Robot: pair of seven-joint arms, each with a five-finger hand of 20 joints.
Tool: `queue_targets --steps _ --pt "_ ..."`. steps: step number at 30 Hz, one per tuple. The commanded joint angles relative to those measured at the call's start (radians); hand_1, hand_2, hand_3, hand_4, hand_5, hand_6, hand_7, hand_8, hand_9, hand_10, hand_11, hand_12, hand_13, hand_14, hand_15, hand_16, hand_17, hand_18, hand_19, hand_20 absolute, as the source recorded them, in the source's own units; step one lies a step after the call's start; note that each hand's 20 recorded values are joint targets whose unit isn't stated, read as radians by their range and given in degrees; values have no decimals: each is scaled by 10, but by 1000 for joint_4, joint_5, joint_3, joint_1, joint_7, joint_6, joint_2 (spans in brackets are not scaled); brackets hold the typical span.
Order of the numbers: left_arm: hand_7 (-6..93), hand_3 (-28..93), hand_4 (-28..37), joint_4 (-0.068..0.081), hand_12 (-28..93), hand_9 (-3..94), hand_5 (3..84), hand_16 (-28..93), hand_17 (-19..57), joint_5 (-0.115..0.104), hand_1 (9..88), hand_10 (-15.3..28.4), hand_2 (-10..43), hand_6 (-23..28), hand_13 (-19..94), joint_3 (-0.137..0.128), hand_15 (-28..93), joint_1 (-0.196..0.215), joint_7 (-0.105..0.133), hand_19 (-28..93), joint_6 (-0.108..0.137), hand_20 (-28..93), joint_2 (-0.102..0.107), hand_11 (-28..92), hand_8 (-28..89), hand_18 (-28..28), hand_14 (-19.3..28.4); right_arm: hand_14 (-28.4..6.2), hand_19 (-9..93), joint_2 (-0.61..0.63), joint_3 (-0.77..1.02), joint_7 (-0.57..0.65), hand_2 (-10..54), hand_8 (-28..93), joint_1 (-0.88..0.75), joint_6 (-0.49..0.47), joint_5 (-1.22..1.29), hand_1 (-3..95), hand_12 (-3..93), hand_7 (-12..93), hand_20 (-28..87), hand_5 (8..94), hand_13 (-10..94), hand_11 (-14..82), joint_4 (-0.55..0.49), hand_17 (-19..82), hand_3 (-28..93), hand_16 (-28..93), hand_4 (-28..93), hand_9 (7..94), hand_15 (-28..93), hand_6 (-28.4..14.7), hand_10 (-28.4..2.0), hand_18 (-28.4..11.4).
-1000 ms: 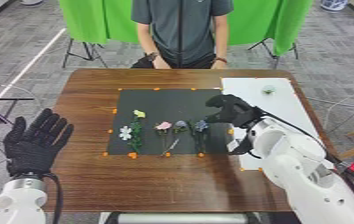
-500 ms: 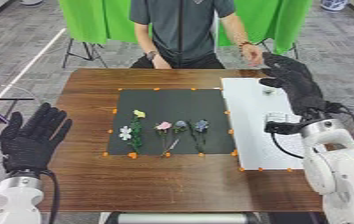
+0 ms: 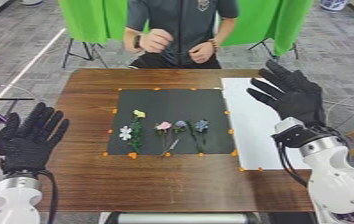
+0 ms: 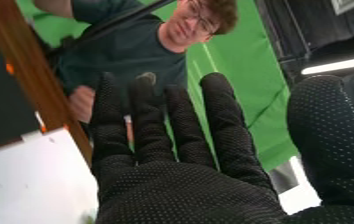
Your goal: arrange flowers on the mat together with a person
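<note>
While the black-gloved left hand [image 3: 27, 145] and black-gloved right hand [image 3: 296, 104] have straight, released fingers, green-stemmed flowers [image 3: 163, 126] with yellow, white, pink and apparently bluish heads lie on the black rectangular mat [image 3: 169, 104] between both sets of fingers, touching neither.

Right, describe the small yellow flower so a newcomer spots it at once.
On the brown wooden table lies the black rectangular mat. Toward its left side, at the far end of the green leaves, is the small yellow flower. Unlike the neighbouring white flower, it is yellow, the only such bloom.
</note>
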Motion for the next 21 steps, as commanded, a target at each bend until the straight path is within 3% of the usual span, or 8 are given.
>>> queue_targets --steps 1,7,21 --pt "107 728 -283 1 142 529 556 -10 8 -15 272 157 114 94 436 4 333 11 6 383 7 233 -3 174 -68 179 166 -157 464 -14 3 7 99 -112 -19 -4 -48 213 127 149 166 393 283 67 -19 101 783 174 -263 330 188 -50 -150 -193" --pt "111 727 -283 -2 143 531 556 -9 7 -18 273 156 115 93 437 2 338 16 12 384 9 235 -4 177 -69 179 167 -158 464 -17 1 22 98 -113 -22 -2 -34 215 127 151 167 393 285 67 -19 101 782 176 -262 330 191 -49 -150 -192" --pt "116 726 -283 5 145 533 557 -8 7 -13 275 156 116 92 440 2 344 3 -7 388 7 237 0 181 -69 180 169 -159 466 -14 7 23 95 -114 -35 -5 -31 220 127 151 170 395 292 67 -25 101 781 177 -261 331 198 -50 -150 -193"
